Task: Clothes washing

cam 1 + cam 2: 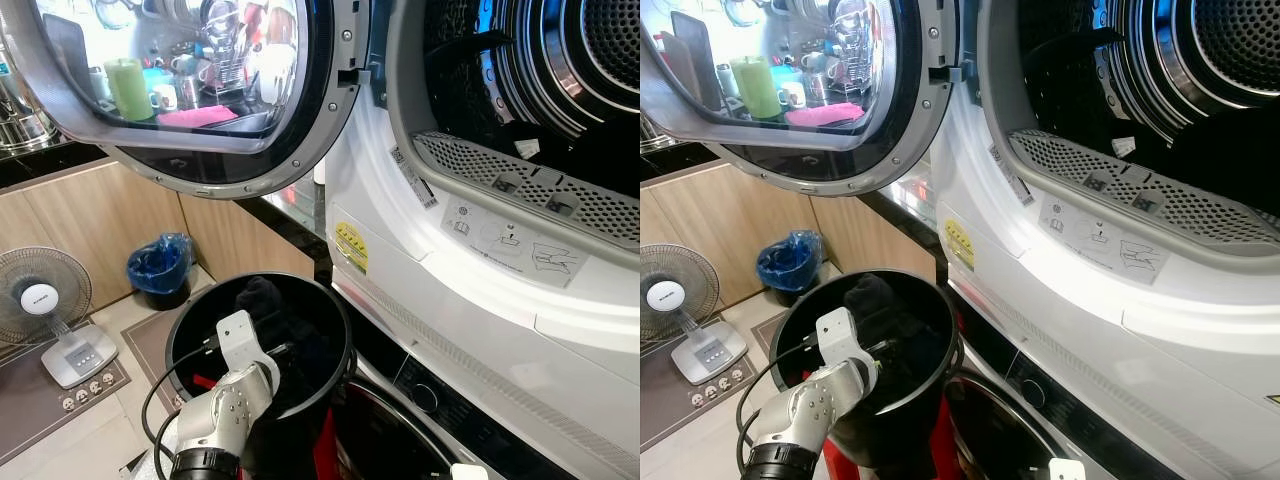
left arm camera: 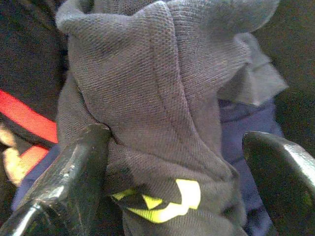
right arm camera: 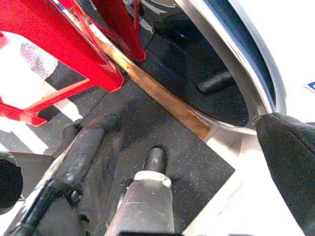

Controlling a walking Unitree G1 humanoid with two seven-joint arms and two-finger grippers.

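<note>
Left gripper (image 2: 172, 162) reaches into the bin (image 1: 335, 310) below the dryer (image 1: 480, 250), jaws apart astride a grey garment (image 2: 157, 98), ready to clamp; right gripper (image 3: 197, 152) hangs idle, jaws apart.

The left hand (image 2: 172, 162) is sunk out of sight in the black bin (image 1: 340, 375) in the eye views, hidden behind its own wrist; the dark garment (image 2: 162, 98) runs past the wrist view's edges, its yellow mark (image 2: 170, 201) unreadable; the dryer drum (image 1: 560, 60) and open door (image 1: 200, 90) are cut off at the top; the warning labels (image 1: 351, 246) are too small to read.
</note>
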